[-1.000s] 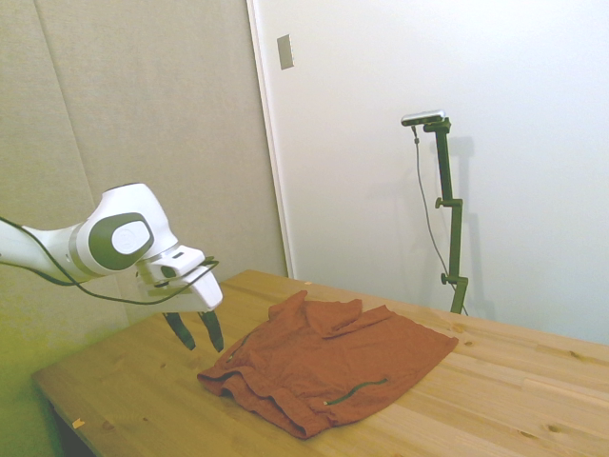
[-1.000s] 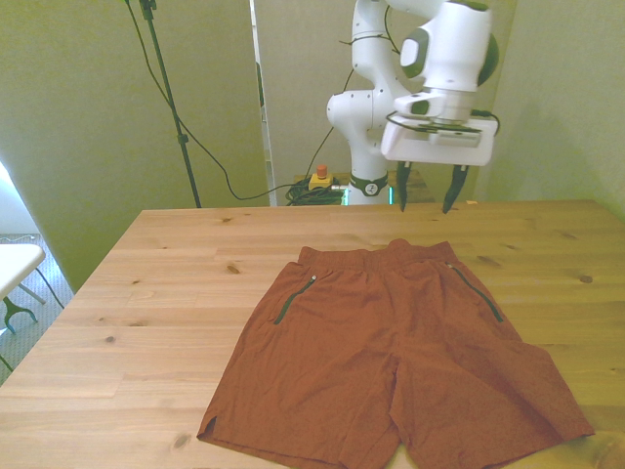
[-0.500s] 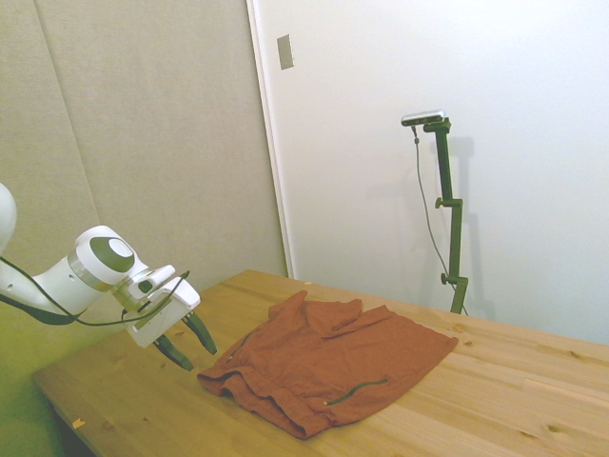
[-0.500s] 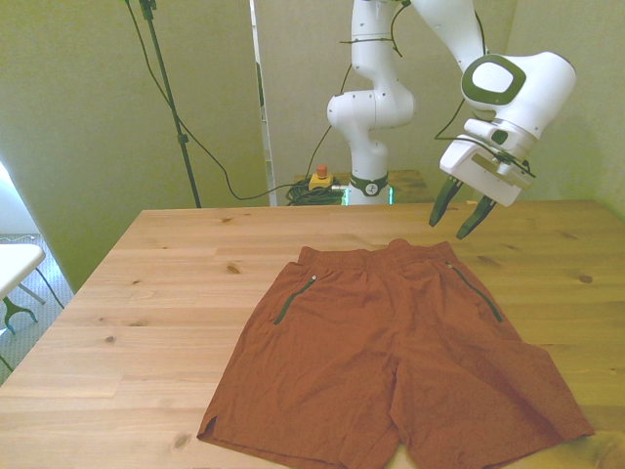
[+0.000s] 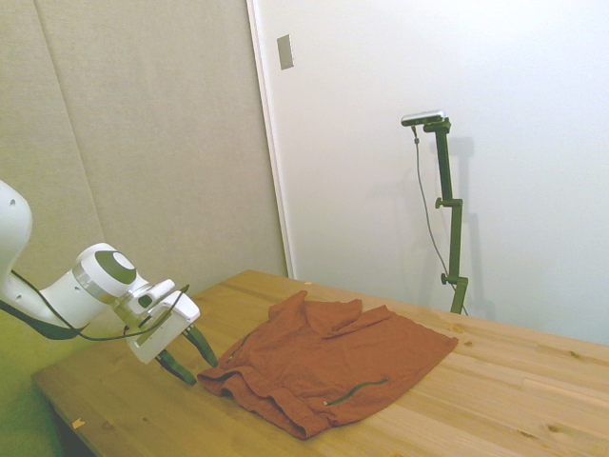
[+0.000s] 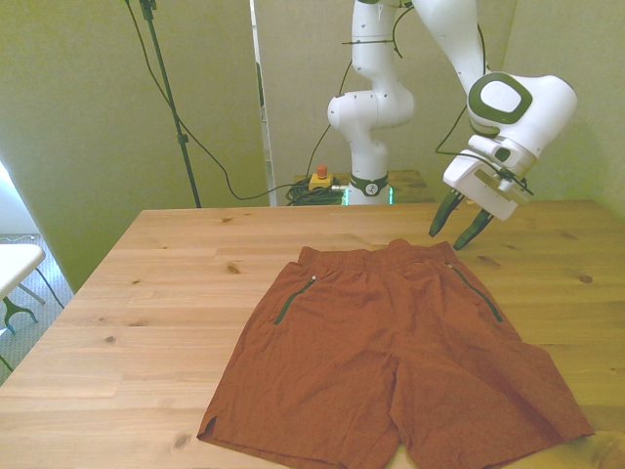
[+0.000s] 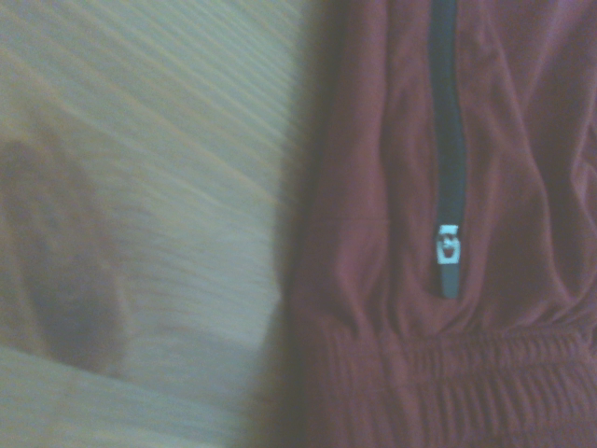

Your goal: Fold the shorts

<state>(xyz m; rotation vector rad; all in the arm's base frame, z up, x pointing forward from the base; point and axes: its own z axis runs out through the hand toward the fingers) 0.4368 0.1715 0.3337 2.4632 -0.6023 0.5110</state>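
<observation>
The shorts (image 6: 391,357) lie spread flat on the wooden table (image 6: 146,293), waistband toward the far edge and both legs reaching the near edge. A dark zipper (image 6: 291,300) runs down each side pocket. In the side view the shorts (image 5: 328,367) look rumpled, with a fold raised at the waistband. The wrist view shows the gathered waistband, a pocket zipper (image 7: 448,149) with its small metal pull, and bare wood beside the cloth's edge. The gripper (image 6: 460,227) hangs tilted just above the table near the waistband corner on the front view's right, its two dark fingers spread apart and holding nothing.
</observation>
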